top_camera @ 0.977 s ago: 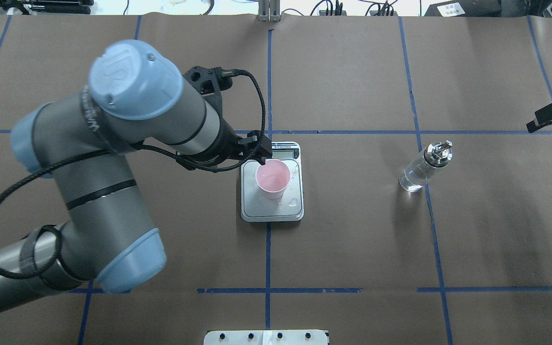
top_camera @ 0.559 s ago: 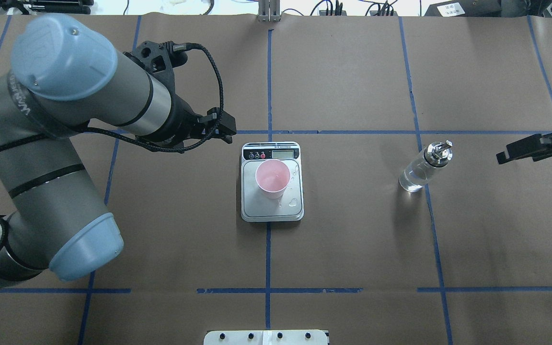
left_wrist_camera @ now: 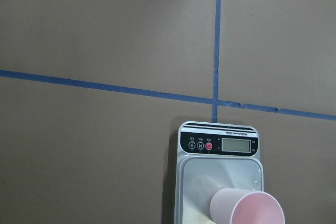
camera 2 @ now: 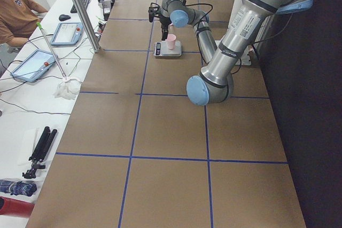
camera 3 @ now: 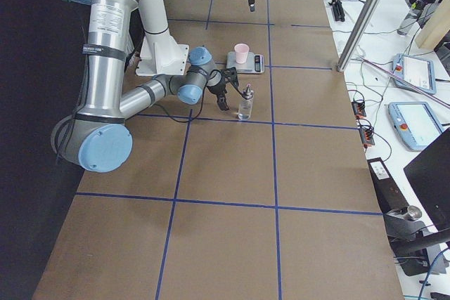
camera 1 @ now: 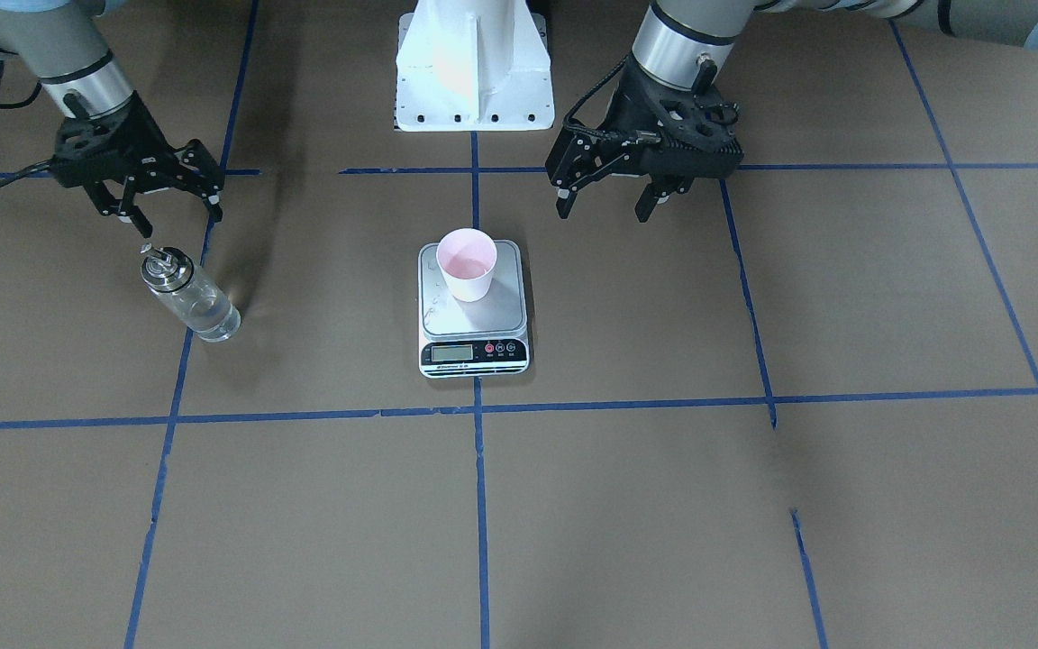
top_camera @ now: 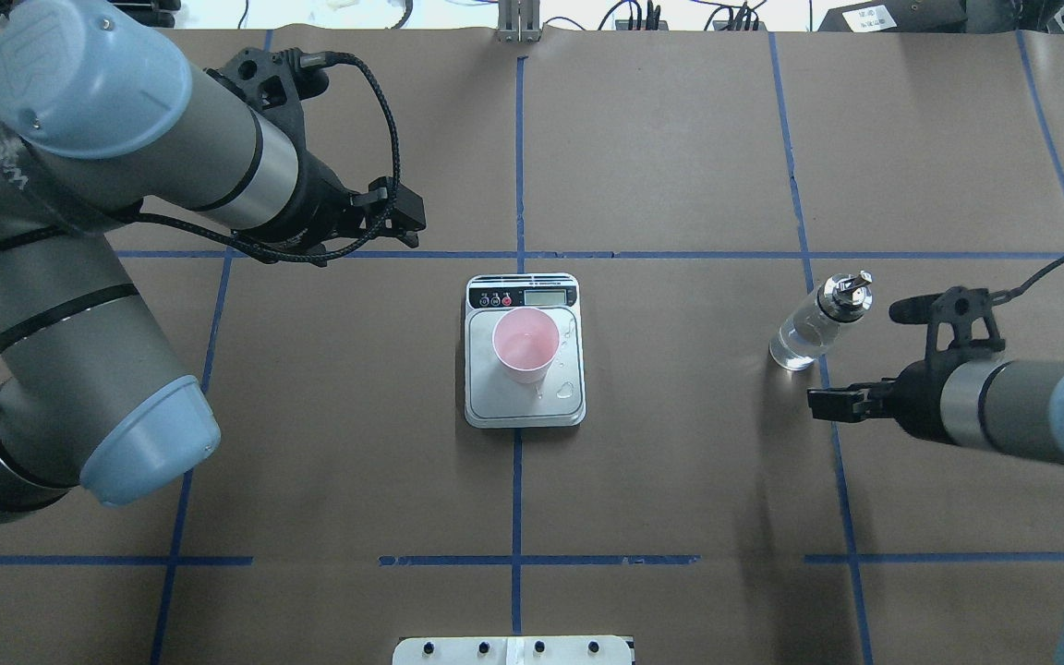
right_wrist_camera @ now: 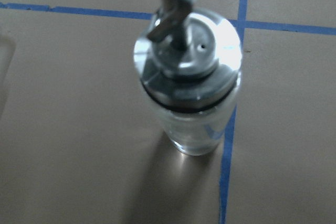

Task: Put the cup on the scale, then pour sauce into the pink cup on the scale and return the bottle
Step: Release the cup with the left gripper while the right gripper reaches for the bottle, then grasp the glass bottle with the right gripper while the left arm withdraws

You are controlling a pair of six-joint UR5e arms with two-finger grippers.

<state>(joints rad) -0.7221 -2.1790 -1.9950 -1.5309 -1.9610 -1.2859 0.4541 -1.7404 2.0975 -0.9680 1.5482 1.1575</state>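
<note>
Bottle (right_wrist_camera: 191, 114) seen close from the right wrist: clear glass body, silver metal collar (right_wrist_camera: 186, 51) and small pour spout (right_wrist_camera: 169, 14), upright on a blue tape line (right_wrist_camera: 228, 150) of the brown surface (top_camera: 680, 462). The right jaws are spread apart and grasp nothing. The bottle stands just ahead of them, near but neither between them nor touching, as the front-facing view shows. Clear, colourless sauce (camera 1: 211, 317) shows through the glass.

Farther out, well apart from the right jaws on the left arm's side, lies the scale (top_camera: 495, 397), a silver platform with a black strip carrying a display and buttons, one of them red. The pink cup (top_camera: 525, 344) stands upright on the platform, and neither arm touches it. Small droplets (top_camera: 566, 391) lie on the bare metal beside the cup.

Farthest from the bottle, the left jaws hang released and empty above the surface. Scale and cup sit lower than these jaws and off toward the right arm, well apart, at the lower edge of the left wrist view.
</note>
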